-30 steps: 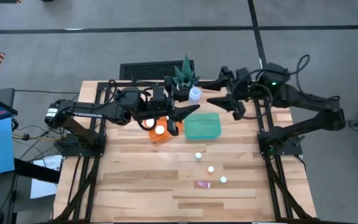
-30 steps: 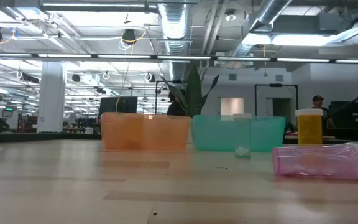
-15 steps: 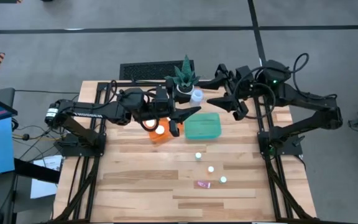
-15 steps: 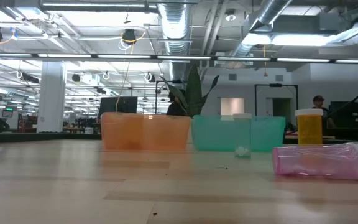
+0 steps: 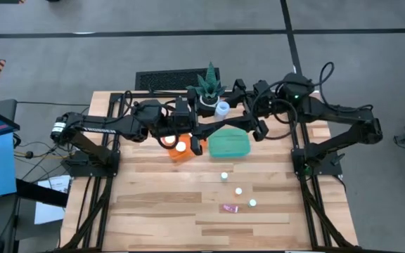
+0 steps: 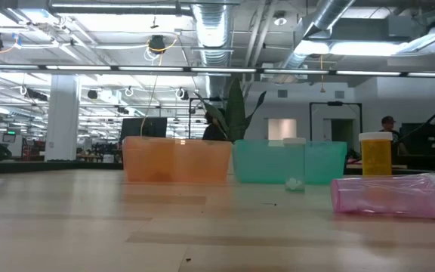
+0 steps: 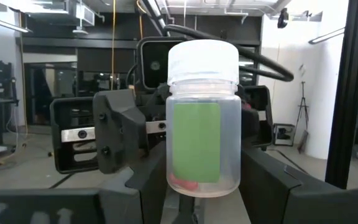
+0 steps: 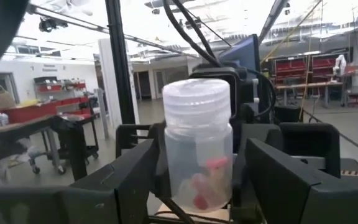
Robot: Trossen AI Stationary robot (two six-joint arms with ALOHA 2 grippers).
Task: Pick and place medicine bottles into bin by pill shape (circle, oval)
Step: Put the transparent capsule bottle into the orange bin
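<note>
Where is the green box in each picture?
High view: the green bin is near the middle, just right of the orange bin.
Low view: the green bin is right of centre, far back, again beside the orange bin.
Left wrist view: not in it.
Right wrist view: not in it.
Shared landmark: the orange bin.

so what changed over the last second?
The right pincer swung left, toward the left pincer, and now meets it high over the table. A clear white-capped bottle stands upright between their fingers. Bins, plant and loose table bottles stayed put.
</note>
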